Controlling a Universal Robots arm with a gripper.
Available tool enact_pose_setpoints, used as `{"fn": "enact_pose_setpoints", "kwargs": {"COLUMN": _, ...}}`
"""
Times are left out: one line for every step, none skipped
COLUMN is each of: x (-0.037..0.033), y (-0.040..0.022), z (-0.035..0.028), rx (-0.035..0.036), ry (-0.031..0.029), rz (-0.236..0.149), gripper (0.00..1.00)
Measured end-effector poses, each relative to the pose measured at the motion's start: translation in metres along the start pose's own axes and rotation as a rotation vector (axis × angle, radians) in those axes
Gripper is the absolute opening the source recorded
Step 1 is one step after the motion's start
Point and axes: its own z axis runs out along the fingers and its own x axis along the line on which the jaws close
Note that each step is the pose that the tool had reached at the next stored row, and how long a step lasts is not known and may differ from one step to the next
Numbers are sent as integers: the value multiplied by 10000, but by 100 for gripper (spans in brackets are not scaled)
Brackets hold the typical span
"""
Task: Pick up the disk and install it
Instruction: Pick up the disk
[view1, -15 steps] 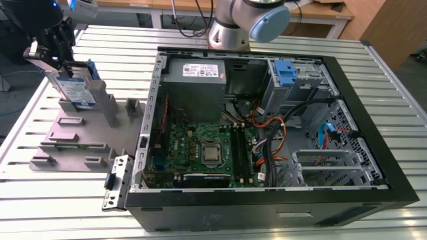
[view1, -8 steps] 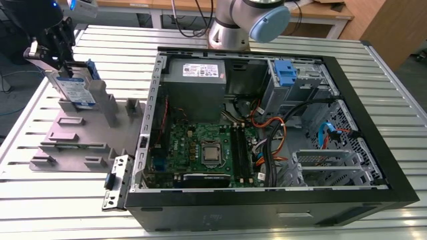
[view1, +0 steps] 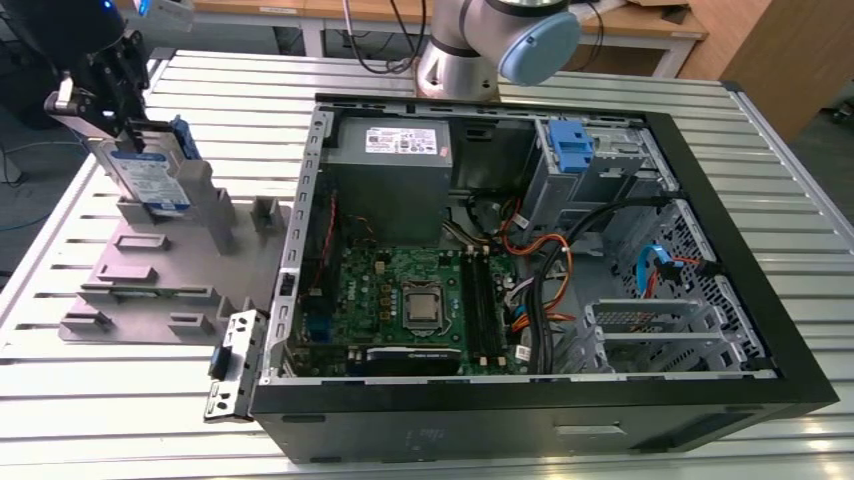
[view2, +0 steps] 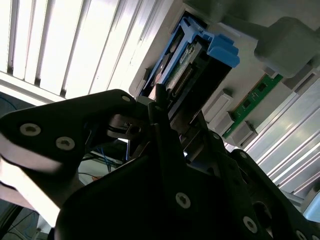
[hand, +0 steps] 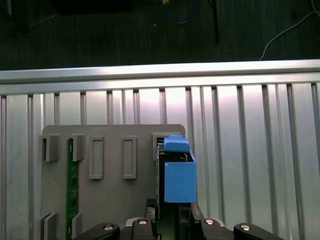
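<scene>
One slatted metal table (view1: 80, 400) spans the exterior view, bearing an open computer case (view1: 534, 432) at centre-right and a grey fixture (view1: 147, 270) at left. In the upper left, the gripper (view1: 123, 122) is clamped on the disk (view1: 150, 170), which stands upright directly beneath it in the holder at the fixture's back edge.

Second wrist view: disk (view2: 187, 70) mostly hidden behind gripper (view2: 162, 107). Exterior view: arm (view1: 487, 45) cut off by edge.
</scene>
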Motion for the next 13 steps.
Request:
{"fn": "enact_pose_setpoints", "kwargs": {"x": 0, "y": 0, "z": 0, "rx": 2, "ry": -1, "rz": 0, "gripper": 35}}
{"fn": "enact_pose_setpoints", "kwargs": {"x": 0, "y": 0, "z": 1, "rx": 3, "ry": -2, "rz": 0, "gripper": 35}}
{"fn": "enact_pose_setpoints", "kwargs": {"x": 0, "y": 0, "z": 0, "rx": 3, "ry": -2, "rz": -1, "gripper": 35}}
{"fn": "enact_pose_setpoints", "kwargs": {"x": 0, "y": 0, "z": -1, "rx": 2, "ry": -1, "rz": -1, "gripper": 35}}
{"fn": "enact_pose_setpoints", "kwargs": {"x": 0, "y": 0, "z": -1, "rx": 1, "ry": -1, "rz": -15, "gripper": 35}}
{"fn": "enact_pose_setpoints", "kwargs": {"x": 0, "y": 0, "z": -2, "rx": -2, "ry": 2, "rz": -46, "gripper": 35}}
{"fn": "enact_pose_setpoints", "kwargs": {"x": 0, "y": 0, "z": -2, "rx": -3, "ry": 3, "rz": -65, "gripper": 35}}
{"fn": "enact_pose_setpoints", "kwargs": {"x": 0, "y": 0, "z": -2, "rx": -3, "ry": 3, "rz": -66, "gripper": 35}}
{"fn": "enact_pose_setpoints", "kwargs": {"x": 0, "y": 0, "z": -1, "rx": -2, "ry": 3, "rz": -72, "gripper": 35}}
{"fn": "enact_pose_setpoints", "kwargs": {"x": 0, "y": 0, "z": -1, "rx": -2, "ry": 3, "rz": -77, "gripper": 35}}
{"fn": "enact_pose_setpoints", "kwargs": {"x": 0, "y": 0, "z": -1, "rx": -2, "ry": 3, "rz": -78, "gripper": 35}}
{"fn": "enact_pose_setpoints", "kwargs": {"x": 0, "y": 0, "z": -1, "rx": -2, "ry": 3, "rz": -79, "gripper": 35}}
{"fn": "enact_pose_setpoints", "kwargs": {"x": 0, "y": 0, "z": -1, "rx": -2, "ry": 3, "rz": -80, "gripper": 35}}
